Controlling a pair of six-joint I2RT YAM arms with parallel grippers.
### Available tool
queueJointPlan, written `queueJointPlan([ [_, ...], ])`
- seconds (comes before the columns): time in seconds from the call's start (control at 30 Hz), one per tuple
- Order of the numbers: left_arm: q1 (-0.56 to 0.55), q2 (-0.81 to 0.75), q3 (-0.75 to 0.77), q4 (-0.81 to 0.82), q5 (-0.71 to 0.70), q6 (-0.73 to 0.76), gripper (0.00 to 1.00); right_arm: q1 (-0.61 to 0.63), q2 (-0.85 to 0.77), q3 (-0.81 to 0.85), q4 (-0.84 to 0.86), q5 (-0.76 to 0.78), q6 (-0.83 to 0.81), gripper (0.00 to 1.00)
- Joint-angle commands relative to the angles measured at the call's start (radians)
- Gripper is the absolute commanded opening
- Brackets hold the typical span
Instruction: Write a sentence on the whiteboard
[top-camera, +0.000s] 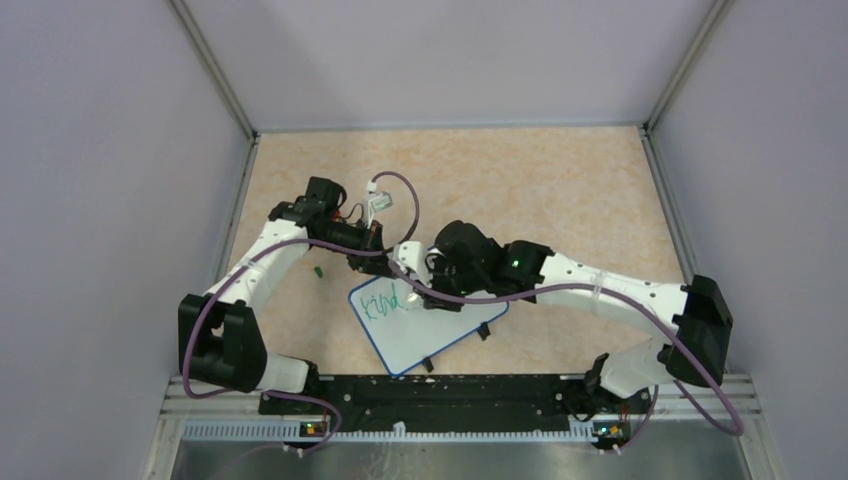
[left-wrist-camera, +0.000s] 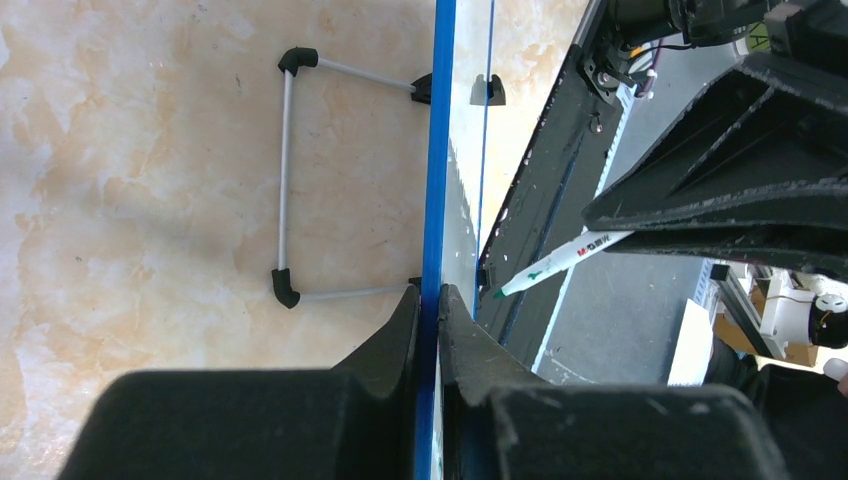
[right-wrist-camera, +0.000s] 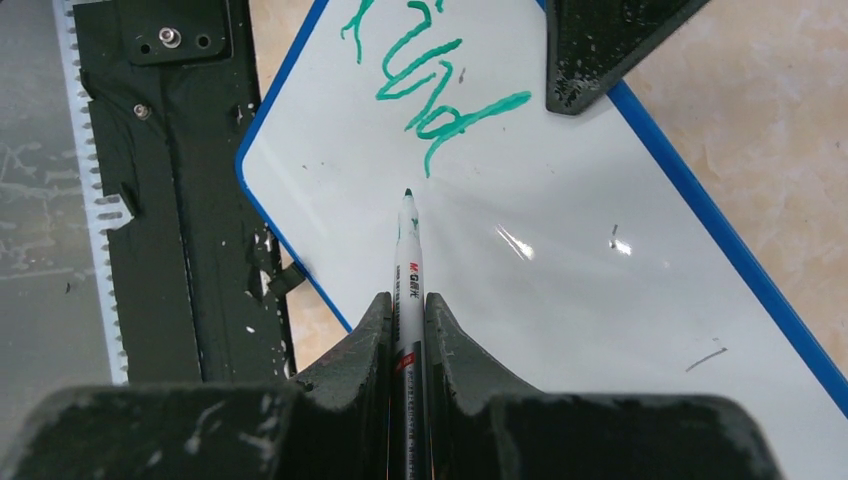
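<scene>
The whiteboard (top-camera: 440, 335) lies tilted on the table, blue-rimmed. Green writing (top-camera: 383, 300) at its upper left reads "kind"; it also shows in the right wrist view (right-wrist-camera: 430, 95). My left gripper (top-camera: 385, 263) is shut on the board's far blue rim (left-wrist-camera: 437, 150), fingers (left-wrist-camera: 400, 330) on either side. My right gripper (top-camera: 415, 300) is shut on a white marker pen (right-wrist-camera: 409, 265). Its green tip points at the white surface (right-wrist-camera: 580, 270) just past the last letter. I cannot tell whether the tip touches. The pen also shows in the left wrist view (left-wrist-camera: 565, 258).
A small green cap (top-camera: 317, 270) lies on the table left of the board. A wire stand with black corners (left-wrist-camera: 285, 180) props the board up from behind. The black base rail (top-camera: 450, 395) runs along the near edge. Grey walls enclose the table.
</scene>
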Motion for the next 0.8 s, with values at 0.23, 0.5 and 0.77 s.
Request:
queueJointPlan([
  [0.23,-0.019,0.014,-0.022,-0.005,-0.068,0.006,0.00,-0.067,-0.064,0.013,0.042,-0.090,0.007,0.00],
  [0.5,-0.019,0.014,-0.022,-0.006,-0.069,0.004,0.00,-0.070,-0.046,0.008,0.076,-0.097,0.018,0.00],
  [0.77,-0.019,0.014,-0.022,-0.006,-0.069,0.004,0.00,-0.067,-0.022,0.025,0.091,-0.081,0.027,0.00],
])
